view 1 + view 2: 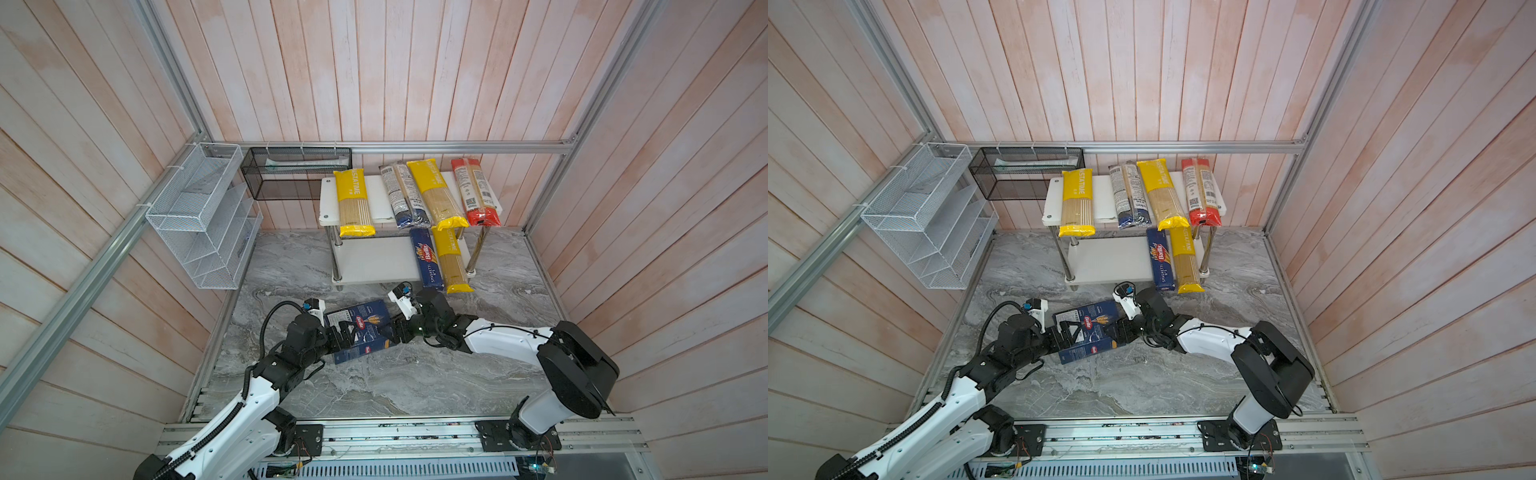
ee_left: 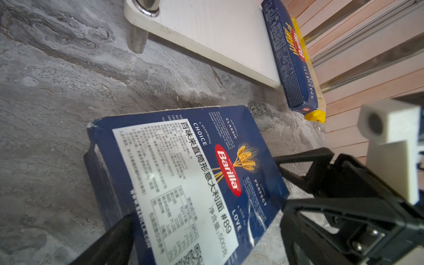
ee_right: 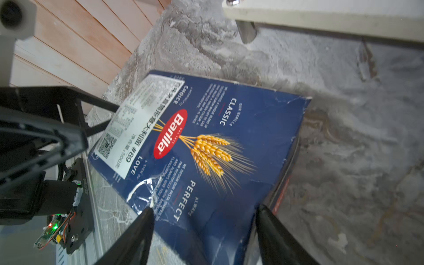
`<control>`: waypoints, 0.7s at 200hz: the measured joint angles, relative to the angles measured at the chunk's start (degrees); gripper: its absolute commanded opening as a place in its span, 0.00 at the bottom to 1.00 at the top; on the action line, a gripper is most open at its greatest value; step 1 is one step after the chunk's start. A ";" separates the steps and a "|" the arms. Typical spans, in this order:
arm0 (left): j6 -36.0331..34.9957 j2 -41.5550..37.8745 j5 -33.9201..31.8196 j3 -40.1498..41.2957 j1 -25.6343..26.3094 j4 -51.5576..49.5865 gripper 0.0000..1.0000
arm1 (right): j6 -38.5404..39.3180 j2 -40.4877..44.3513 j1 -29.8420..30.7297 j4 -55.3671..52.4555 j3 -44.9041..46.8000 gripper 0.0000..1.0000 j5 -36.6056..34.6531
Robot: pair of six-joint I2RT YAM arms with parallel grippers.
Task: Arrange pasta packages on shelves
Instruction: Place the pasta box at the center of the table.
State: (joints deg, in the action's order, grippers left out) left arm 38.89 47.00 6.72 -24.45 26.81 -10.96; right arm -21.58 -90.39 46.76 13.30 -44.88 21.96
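I read both top views as high overhead, tilted toward back wall [image 1: 374, 83] [image 1: 1121, 83], sharing whole cell. My wrist cams: low, near, facing each other across Barilla box [image 2: 183, 172] [image 3: 206, 149]; both catch lower board of shelves [image 2: 206, 34] [image 3: 321, 20].

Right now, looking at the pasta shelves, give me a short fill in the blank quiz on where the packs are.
The top board holds ___ pasta packs.
On the lower board, the blue spaghetti pack lies beside a ___ bag.
The only pack on neither board is the wide box, branded ___.
Missing words: four; yellow; Barilla.
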 measured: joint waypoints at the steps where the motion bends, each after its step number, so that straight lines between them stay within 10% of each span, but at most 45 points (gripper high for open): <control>1: -0.04 0.04 -0.02 0.00 0.00 0.11 1.00 | -0.02 0.02 0.02 -0.02 0.07 0.69 -0.02; 140: 3.02 3.10 -7.21 1.20 0.52 0.44 1.00 | -6.78 0.07 -3.58 -5.14 -3.21 0.72 -4.07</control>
State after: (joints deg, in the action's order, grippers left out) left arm 41.91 50.11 -0.49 -23.24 27.33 -10.52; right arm -28.36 -90.32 43.18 8.16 -48.10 17.89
